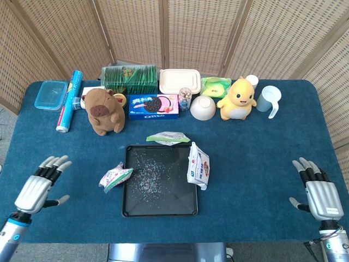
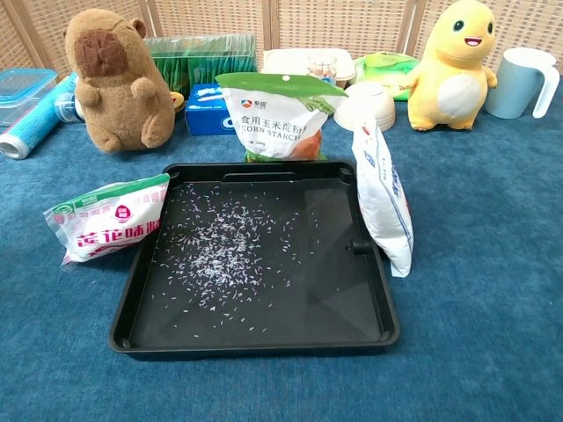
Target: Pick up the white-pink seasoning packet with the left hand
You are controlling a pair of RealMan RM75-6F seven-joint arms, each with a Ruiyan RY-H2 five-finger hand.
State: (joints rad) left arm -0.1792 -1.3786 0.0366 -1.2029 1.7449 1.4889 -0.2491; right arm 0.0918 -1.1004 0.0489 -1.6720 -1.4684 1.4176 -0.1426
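Packet upright on cloth, touching tray's left edge, untouched. Left hand well left of it, fingers spread, holding nothing. Right hand far right, fingers apart, holding nothing. Blue-white bag leans on tray's right rim.

Staged tabletop demonstration area, probably a robotics lab: a table covered in dark blue cloth, enclosed behind by folding woven rattan screens, carries an assorted row of props including a brown capybara plush toy, a yellow cartoon duck plush toy and a blue box of sandwich cookies.
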